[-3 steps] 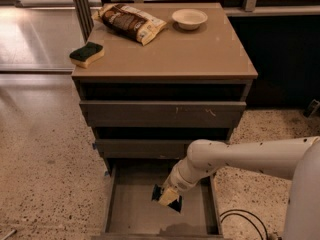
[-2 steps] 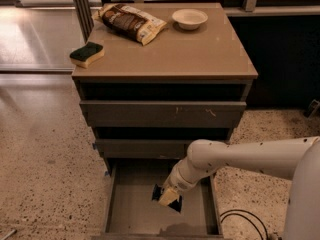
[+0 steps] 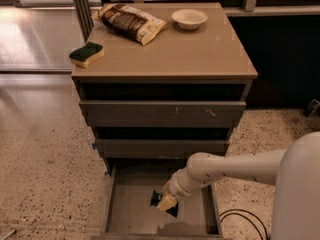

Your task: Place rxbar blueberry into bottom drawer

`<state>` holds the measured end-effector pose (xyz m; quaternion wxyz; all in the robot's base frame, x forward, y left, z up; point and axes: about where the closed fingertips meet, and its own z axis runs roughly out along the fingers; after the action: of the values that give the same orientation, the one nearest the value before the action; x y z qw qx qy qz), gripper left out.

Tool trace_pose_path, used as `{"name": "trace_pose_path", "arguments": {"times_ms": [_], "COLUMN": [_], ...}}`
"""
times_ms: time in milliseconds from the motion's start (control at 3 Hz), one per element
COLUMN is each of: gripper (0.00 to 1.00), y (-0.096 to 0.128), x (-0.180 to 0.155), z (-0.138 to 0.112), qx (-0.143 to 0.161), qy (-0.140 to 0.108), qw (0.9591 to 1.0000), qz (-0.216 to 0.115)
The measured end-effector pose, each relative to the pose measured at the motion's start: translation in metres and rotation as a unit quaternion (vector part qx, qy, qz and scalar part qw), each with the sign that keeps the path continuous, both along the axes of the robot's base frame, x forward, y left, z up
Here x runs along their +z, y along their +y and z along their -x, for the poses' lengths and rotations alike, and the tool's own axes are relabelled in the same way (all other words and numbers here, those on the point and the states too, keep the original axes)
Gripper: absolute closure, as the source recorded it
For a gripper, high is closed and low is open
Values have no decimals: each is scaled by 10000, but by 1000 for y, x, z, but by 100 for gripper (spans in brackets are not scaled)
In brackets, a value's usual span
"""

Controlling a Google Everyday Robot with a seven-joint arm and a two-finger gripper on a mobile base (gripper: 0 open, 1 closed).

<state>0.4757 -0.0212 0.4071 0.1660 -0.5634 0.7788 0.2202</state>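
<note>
The robot's hand (image 3: pixel 165 204) hangs low inside the open bottom drawer (image 3: pixel 129 211), its two fingers closed on the rxbar blueberry (image 3: pixel 155 198), whose dark wrapper shows on either side of the pale fingertips, just above the drawer's flat grey floor. The bar is thin and, by the look of it, light, with a slick foil-like wrapper over a firm but slightly bendable slab; a pinch across its narrow width near the middle looks the safest hold, since a grip near one end would likely let it swing or slide out. It should take a short drop without harm, so letting go close to the floor looks enough. From the hand, the white arm (image 3: pixel 225 166) runs back to the right over the drawer's side wall. Above it sit the two narrower drawers (image 3: pixel 162 114), pushed shut. On the desk (image 3: pixel 200 54) above, a green-and-yellow sponge (image 3: pixel 86 54) rests by the left edge, a brown-and-white snack bag (image 3: pixel 131 22) lies at the back left corner, and a small white bowl (image 3: pixel 189 18) stands near the back edge.
</note>
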Motion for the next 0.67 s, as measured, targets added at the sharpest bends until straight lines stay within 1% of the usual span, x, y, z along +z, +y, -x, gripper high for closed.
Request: {"name": "trace_pose_path", "arguments": {"times_ms": [333,667], "gripper": [100,100], "y": [5,9], "x": [-60,-98], "z": [-5,-13], "qx": [-207,-511], "qy": [-33,-106], "qw": [9998,9983], "qz": [32,258]}}
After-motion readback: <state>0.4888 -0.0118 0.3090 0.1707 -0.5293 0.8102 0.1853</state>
